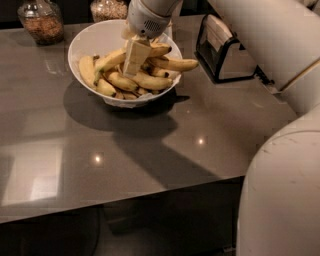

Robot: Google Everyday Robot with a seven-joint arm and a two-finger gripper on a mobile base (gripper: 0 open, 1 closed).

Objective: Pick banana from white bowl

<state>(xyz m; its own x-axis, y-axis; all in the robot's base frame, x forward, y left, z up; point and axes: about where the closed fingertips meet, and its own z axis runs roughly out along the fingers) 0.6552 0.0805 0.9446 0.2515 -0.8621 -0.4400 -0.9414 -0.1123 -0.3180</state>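
A large white bowl stands on the grey table, at the back and left of middle. It holds several yellow bananas, some with brown spots; one banana sticks out over the right rim. My gripper reaches down from the top of the view into the middle of the bowl. Its pale tip is among the bananas, touching or just above the pile. My arm's white housing hides the bowl's far rim.
A dark metal holder with pale contents stands right of the bowl. Two glass jars stand at the table's back edge. My white robot body fills the right side. The table's front edge runs across the lower view.
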